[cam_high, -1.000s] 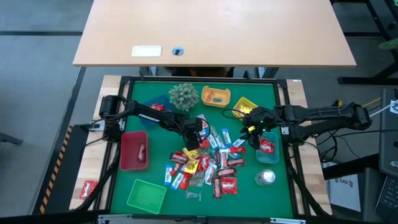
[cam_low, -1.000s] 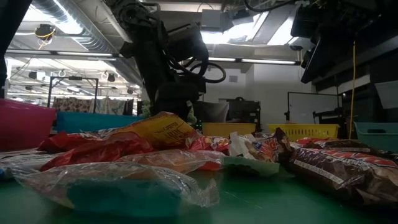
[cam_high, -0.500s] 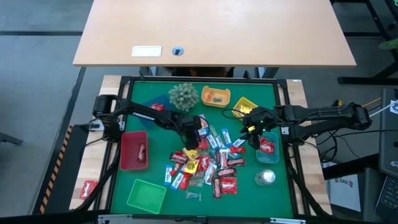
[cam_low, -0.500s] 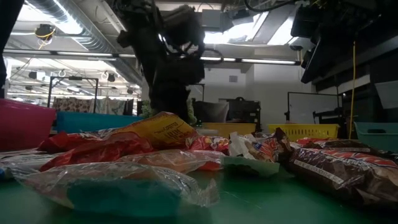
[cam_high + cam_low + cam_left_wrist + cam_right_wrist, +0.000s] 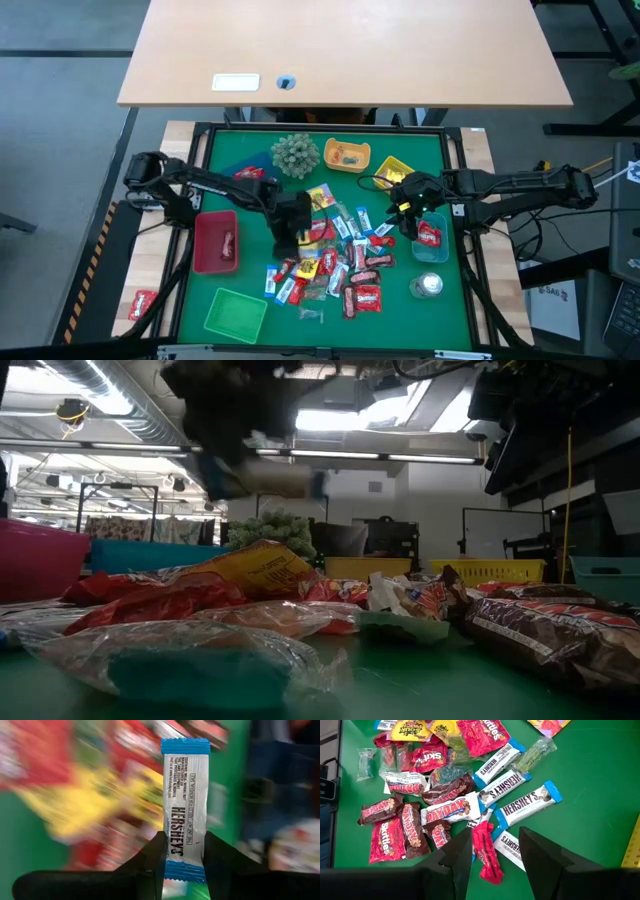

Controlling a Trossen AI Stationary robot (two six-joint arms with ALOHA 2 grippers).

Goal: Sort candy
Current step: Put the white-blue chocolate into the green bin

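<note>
We look down on a green mat [image 5: 400, 310] framed in black. At its left lie a red tray [image 5: 215, 242] and a light green tray [image 5: 235, 314]. Our left gripper [image 5: 181, 865] hangs over the candy pile [image 5: 330, 262] at the mat's centre, its fingers [image 5: 150, 862] pinching a blue-and-white Hershey's bar [image 5: 185, 805] by its lower end. At the back edge stand the spiky plant ball [image 5: 296, 154] and a yellow tray [image 5: 347, 155]. To the right, our right gripper [image 5: 495, 852] hovers over the pile's right edge, fingers spread, with a red packet [image 5: 486, 852] lying beneath the gap. Beyond the mat stands a bare wooden table [image 5: 345, 50]; from table height we see ceiling lights [image 5: 340, 420] in the room behind.
</note>
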